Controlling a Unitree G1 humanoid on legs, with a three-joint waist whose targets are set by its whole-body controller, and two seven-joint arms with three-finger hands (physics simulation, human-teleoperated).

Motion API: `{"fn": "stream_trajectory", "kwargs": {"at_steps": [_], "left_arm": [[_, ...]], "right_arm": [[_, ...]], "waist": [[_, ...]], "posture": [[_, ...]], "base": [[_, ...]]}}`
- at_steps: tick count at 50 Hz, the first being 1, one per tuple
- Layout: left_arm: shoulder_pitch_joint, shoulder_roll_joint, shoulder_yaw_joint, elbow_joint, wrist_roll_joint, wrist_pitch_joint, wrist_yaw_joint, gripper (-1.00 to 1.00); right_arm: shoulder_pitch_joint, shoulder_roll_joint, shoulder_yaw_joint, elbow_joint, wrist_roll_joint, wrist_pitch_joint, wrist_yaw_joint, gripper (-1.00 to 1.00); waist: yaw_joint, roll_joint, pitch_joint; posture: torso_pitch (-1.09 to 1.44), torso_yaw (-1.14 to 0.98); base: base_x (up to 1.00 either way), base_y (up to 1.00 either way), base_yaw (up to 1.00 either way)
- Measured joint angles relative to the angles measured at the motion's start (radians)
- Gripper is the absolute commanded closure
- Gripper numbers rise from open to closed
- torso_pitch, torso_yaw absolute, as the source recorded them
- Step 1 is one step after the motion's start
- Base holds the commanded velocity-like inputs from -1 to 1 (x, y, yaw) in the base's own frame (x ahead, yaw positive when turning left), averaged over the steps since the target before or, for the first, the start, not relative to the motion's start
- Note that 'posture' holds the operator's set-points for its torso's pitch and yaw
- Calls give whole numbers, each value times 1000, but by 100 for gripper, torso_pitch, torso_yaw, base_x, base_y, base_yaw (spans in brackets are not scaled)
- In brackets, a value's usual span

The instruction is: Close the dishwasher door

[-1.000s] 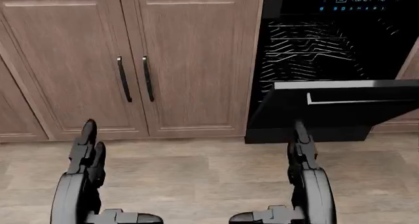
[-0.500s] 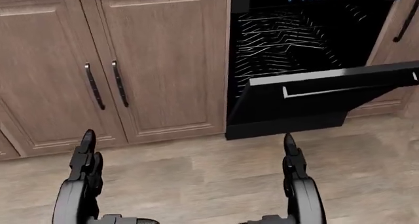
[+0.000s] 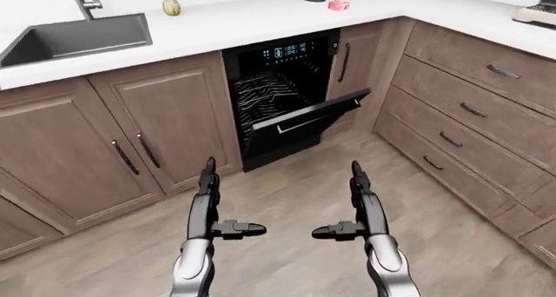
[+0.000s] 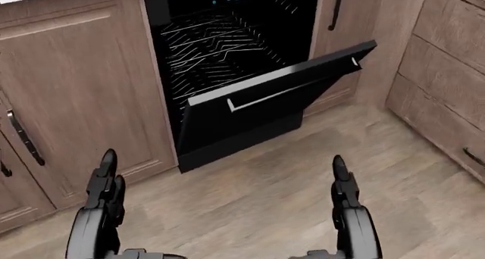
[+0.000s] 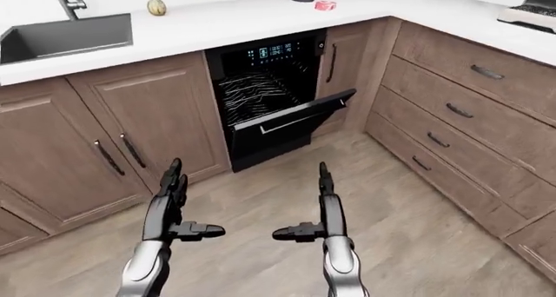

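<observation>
Hanging half open under the counter's edge, the door (image 4: 257, 108) waits, well apart from both hands. Left hand (image 3: 208, 202) and right hand (image 3: 360, 202) are open, empty. A push off-centre could slip.

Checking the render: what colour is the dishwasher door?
Black, with a thin silver handle; the dishwasher door shows best in the head view.

The only markings anywhere are on the dishwasher's control strip (image 3: 291, 50), a black band above the open cavity with small bluish-lit symbols and what look like digits. They are too small and blurred to read in any of the views. Nothing else carries a legible word, brand or number.
</observation>
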Motion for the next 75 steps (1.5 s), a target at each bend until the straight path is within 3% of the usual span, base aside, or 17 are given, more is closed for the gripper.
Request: {"fn": "stream_trajectory", "kwargs": {"at_steps": [3, 9, 11, 15, 17, 24, 26, 31, 36, 40, 45, 55, 60, 66, 69, 73, 75], "left_arm": [[4, -2, -13, 14, 3, 0, -7, -100], [-7, 5, 5, 9, 5, -9, -4, -100], [-5, 7, 11, -2, 3, -11, -1, -100], [6, 15, 28, 2, 4, -8, 6, -100], [8, 14, 26, 1, 6, -3, 7, -100], [2, 12, 16, 0, 7, -6, 2, -100], [-3, 13, 17, -3, 7, -9, 2, -100], [3, -1, -13, 12, 8, -8, -8, -100], [-2, 4, 2, 9, 8, -13, -6, -100], [-4, 6, 7, 3, 7, -19, -3, -100], [4, 14, 27, 26, 8, -15, 5, -100], [-6, 11, 18, 10, 7, -18, 2, -100], [1, 0, -9, 16, 7, -10, -8, -100], [0, 5, 6, -4, 7, -10, -4, -100], [2, 5, 7, -12, 7, -10, -2, -100], [9, 14, 27, 1, 7, -1, 4, -100], [7, 15, 29, -3, 6, 3, 6, -100]], "right_arm": [[9, -3, -11, 18, 1, 7, -4, -100], [3, 1, -1, 7, 4, -1, 1, -100], [3, 3, 4, -2, 2, -2, 1, -100], [12, 15, 29, 11, 2, 4, 9, -100], [15, 14, 28, 5, 2, 12, 12, -100], [13, 11, 19, -33, 1, 12, 8, -100], [13, 11, 20, -36, 1, 10, 8, -100], [29, -2, -8, -27, -2, 28, 0, -100], [22, 2, 1, -30, -1, 22, 1, -100], [16, 4, 7, -24, 0, 20, 4, -100], [19, 14, 29, -8, 3, 24, 14, -100], [7, 8, 14, -14, 5, 4, 8, -100], [23, -1, -9, -4, 4, 20, 1, -100], [23, 3, 6, -29, 3, 23, 5, -100], [20, 3, 8, -37, 3, 22, 7, -100], [26, 14, 30, -25, 3, 29, 15, -100], [28, 13, 29, -29, 2, 34, 17, -100]], "waist": [[-18, 4, -3], [9, 82, 18], [19, 124, 7], [33, 117, 0], [31, 99, -6], [32, 1, -8], [22, -40, -20], [-16, -10, -21], [2, 57, 8], [17, 125, 4], [31, 109, -5], [21, -35, -20], [-11, -3, -18], [8, 70, 11], [19, 128, 2], [32, 119, -1], [30, 100, -8]], "posture": [[0, 0], [0, 0], [0, 0], [0, 0], [0, 0], [0, 0], [0, 0], [0, 0], [0, 0], [0, 0], [0, 0], [0, 0], [0, 0], [0, 0], [0, 0], [0, 0], [0, 0]], "base": [[0, 0, -66], [0, 0, -66], [0, 0, -66], [0, 0, -66], [0, 0, -66], [0, 0, -66], [0, 0, -65], [0, 0, -66], [0, 0, -66], [0, 0, -66], [0, 0, -66], [0, 0, -66], [0, 0, -66], [0, 0, -65], [0, 0, -66], [0, 0, -66], [0, 0, -66]]}}
